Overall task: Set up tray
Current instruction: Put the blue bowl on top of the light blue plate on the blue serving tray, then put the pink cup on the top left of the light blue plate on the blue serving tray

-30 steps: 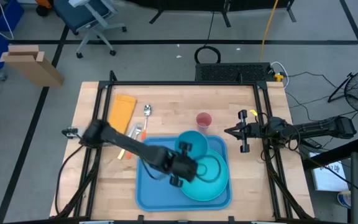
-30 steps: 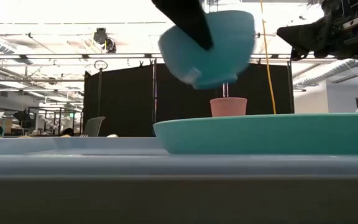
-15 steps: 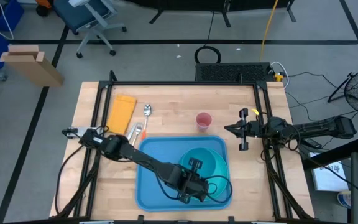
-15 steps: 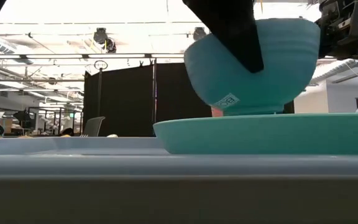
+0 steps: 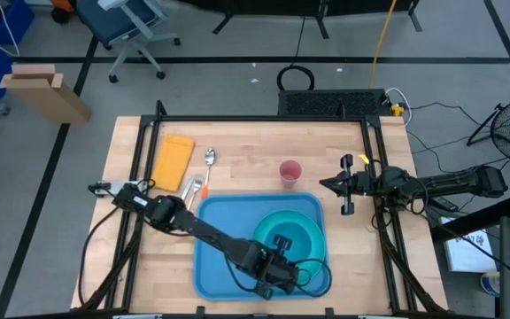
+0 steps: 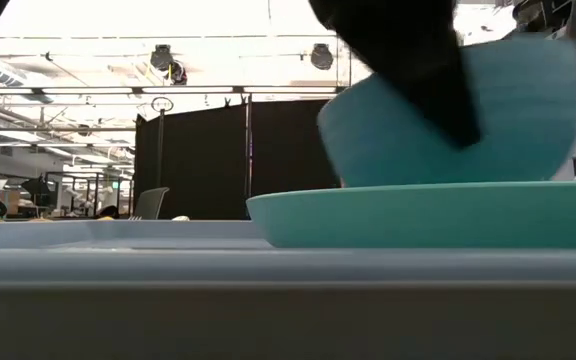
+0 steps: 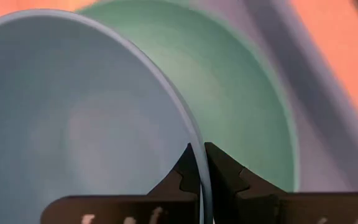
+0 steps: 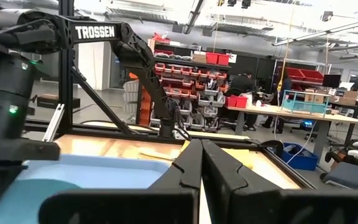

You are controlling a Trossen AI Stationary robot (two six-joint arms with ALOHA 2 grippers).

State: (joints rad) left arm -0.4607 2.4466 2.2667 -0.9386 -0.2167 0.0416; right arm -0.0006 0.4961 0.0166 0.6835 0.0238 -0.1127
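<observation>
The blue tray [image 5: 215, 241] lies at the table's near middle, with the round turquoise plate [image 5: 306, 232] on its right half. My left gripper [image 5: 277, 257] reaches over the plate and is shut on the small blue bowl [image 6: 513, 120]. In the low view the bowl's base is hidden behind the plate's rim [image 6: 418, 212], so I cannot tell whether it rests on the plate. My right gripper [image 5: 338, 186] waits shut above the table's right edge, touching nothing. My left gripper holds the bowl by its rim [image 7: 199, 163], which is pinched with one finger [image 7: 182, 177] inside the bowl and the other finger [image 7: 225, 177] outside. The fingers come from above, slanting down. The bowl sits roughly upright over the plate [image 7: 253, 106].
Beyond the tray stand a pink cup [image 5: 289, 170], a spoon [image 5: 210, 158] and a yellow-orange flat piece [image 5: 174, 159]. An orange-handled utensil [image 5: 195, 188] lies by the tray's far left corner. The tray's left half shows bare.
My left gripper has carried the bowl toward the table's near edge and slightly right, and down. The bowl hung clear above the plate a second ago. Now it is low over the plate's middle, with its base behind the rim.
</observation>
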